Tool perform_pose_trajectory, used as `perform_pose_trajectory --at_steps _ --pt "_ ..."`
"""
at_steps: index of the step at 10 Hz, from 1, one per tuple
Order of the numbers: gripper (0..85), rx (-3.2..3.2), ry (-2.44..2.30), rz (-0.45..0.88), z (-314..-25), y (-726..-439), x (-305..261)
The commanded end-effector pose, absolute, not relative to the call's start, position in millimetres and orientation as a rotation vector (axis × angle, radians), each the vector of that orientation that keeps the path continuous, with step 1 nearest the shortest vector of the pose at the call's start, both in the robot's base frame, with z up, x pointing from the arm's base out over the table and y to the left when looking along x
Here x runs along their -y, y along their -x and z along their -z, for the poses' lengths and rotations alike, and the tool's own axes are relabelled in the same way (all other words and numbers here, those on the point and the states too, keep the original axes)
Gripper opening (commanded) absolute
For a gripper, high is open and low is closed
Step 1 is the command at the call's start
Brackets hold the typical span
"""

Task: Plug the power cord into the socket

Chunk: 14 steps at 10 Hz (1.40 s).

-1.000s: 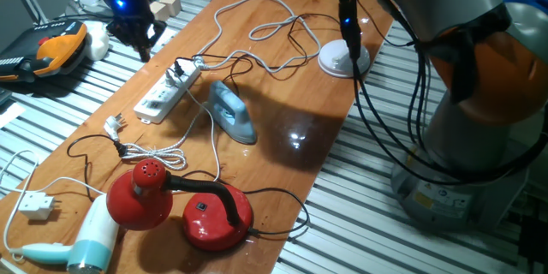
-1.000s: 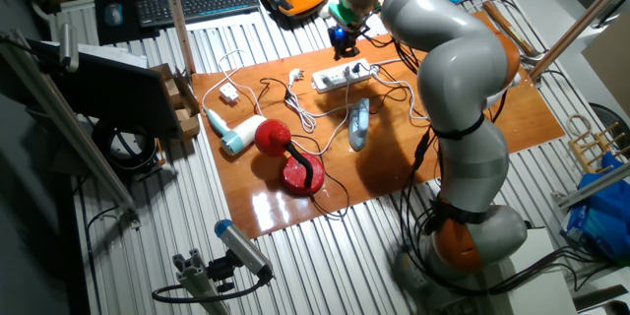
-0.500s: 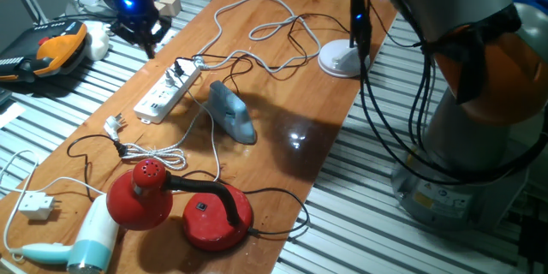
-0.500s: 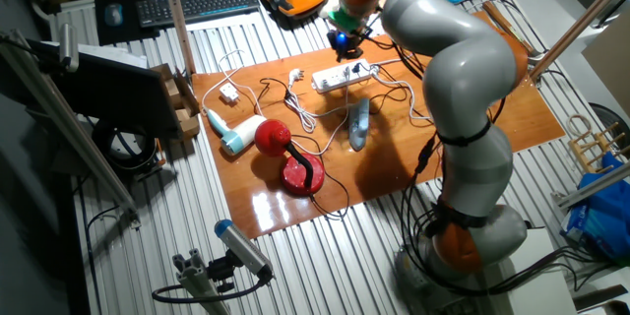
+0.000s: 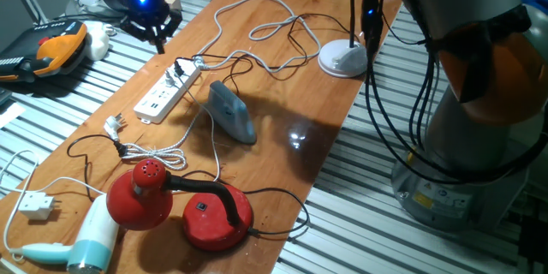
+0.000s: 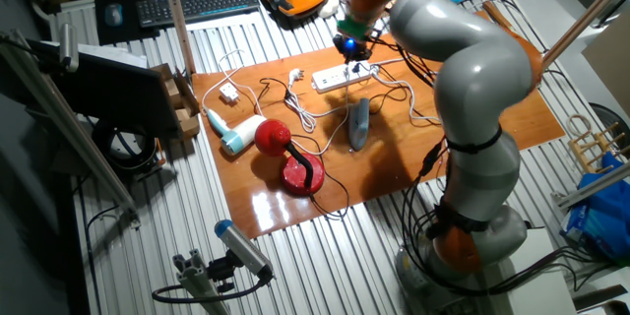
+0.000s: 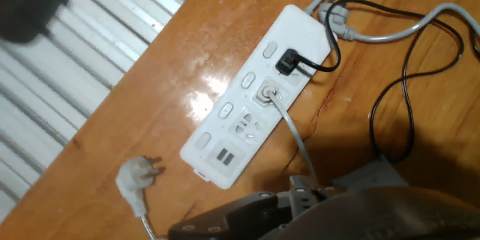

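The power cord (image 7: pixel 268 94) now sits with its small white plug pushed into the socket (image 7: pixel 217 131), next to a black plug (image 7: pixel 287 64), so we judge the insertion done. The end effector (image 5: pixel 152 30) has lifted and shifted slightly inward across the worktop (image 5: pixel 291 94) over the last second. It stands fully shut, and it carries nothing.

A white power strip (image 5: pixel 169 92) lies on the wooden tabletop (image 5: pixel 282 150), a grey-blue iron (image 5: pixel 231 112) just beside it. The gripper (image 5: pixel 152 27) hangs above the tabletop's far edge. A red desk lamp (image 5: pixel 184 204) sits near a hair dryer (image 5: pixel 81 242).
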<state>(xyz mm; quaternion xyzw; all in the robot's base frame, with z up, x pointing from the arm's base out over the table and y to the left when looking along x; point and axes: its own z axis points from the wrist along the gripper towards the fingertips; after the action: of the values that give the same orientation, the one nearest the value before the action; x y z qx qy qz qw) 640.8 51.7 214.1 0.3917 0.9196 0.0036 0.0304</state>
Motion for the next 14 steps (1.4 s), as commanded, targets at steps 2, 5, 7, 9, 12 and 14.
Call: perform_pose_trajectory --at_steps 2,5,7,9,12,14 --pt "0.0 -3.094 0.073 -0.06 -215.1 -636.4 -52.4" --pt "0.0 -3.069 0.148 -0.028 -215.9 -634.5 -50.8" --pt "0.0 -3.056 0.177 -0.04 -214.4 -633.8 -48.0" --pt "0.0 -3.056 0.173 -0.043 -214.1 -633.7 -47.2" --pt "0.0 -3.062 0.152 -0.046 -214.4 -633.6 -46.8" --pt "0.0 -3.064 0.152 -0.042 -215.0 -632.5 -46.7"
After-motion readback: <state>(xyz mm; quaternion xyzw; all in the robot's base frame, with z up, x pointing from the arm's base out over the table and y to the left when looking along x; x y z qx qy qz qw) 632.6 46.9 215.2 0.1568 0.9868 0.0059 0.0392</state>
